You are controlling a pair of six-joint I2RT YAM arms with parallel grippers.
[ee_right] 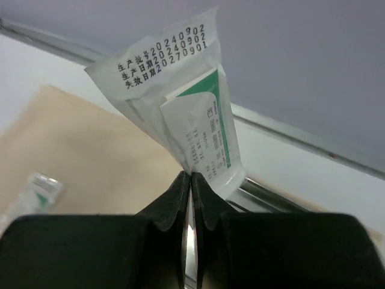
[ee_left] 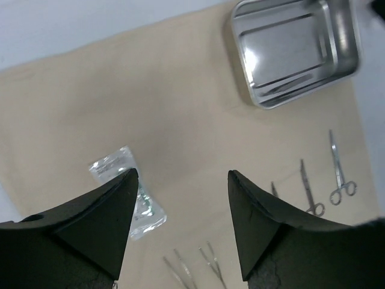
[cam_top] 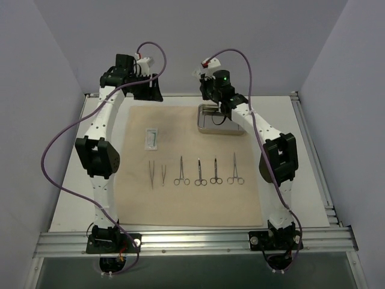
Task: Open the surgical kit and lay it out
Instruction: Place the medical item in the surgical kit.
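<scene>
Beige cloth (cam_top: pixel 186 205) is lying flat on white table (cam_top: pixel 307 198), grey walls (cam_top: pixel 36 60) around; right gripper (ee_right: pixel 191 176) is pinching a packet (ee_right: pixel 180 102), left gripper (ee_left: pixel 182 180) is gaping, empty.

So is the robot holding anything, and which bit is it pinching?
The right pincer pinches a white packet by its lower edge. The left pincer is open, holding nothing.

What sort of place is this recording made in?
Probably a robotics test cell, not an operating room: plain walls box in a white table edged by an aluminium rail, with clamps laid in a row on a beige cloth.
</scene>
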